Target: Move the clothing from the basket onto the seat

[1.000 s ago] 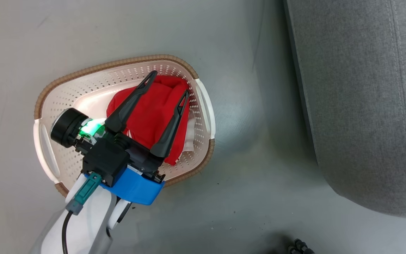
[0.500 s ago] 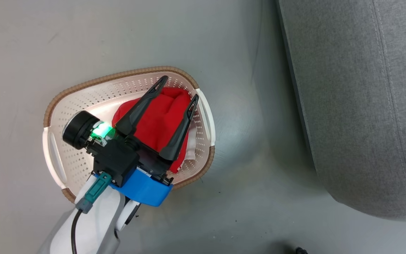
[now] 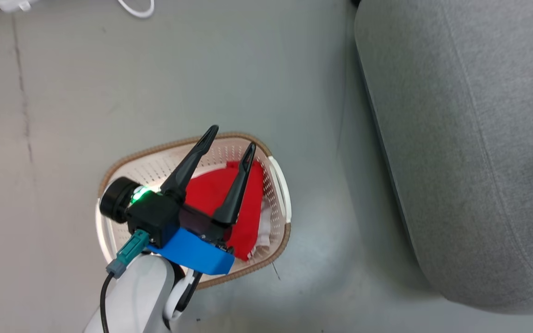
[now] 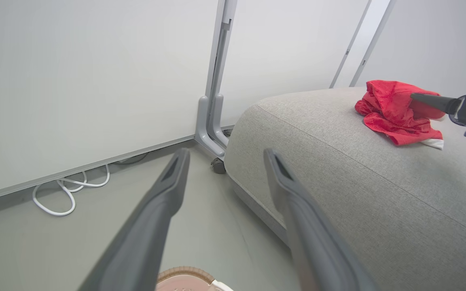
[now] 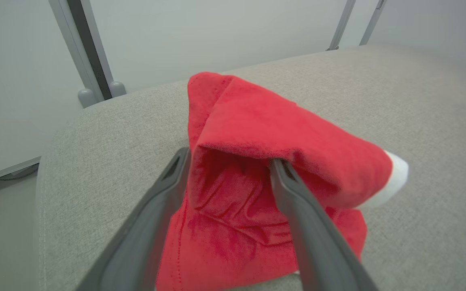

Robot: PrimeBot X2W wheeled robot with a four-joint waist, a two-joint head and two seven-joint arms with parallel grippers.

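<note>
**One down, more to fetch**

One red garment [image 5: 265, 129] lies crumpled on the seat [image 3: 456, 138], bunched between the spread fingers of the right gripper [image 5: 229, 158]. Its jaws stand wide and pinch nothing, so the seat seems to carry the cloth, though a fold drapes over one fingertip. More clothing [image 3: 211, 192] sits heaped at the seat-side end of the basket [image 3: 155, 149] on the floor. Directly above that heap hovers the left gripper [image 3: 232, 137], fingers apart and empty, pointing nearly level rather than down at the clothes.
</note>
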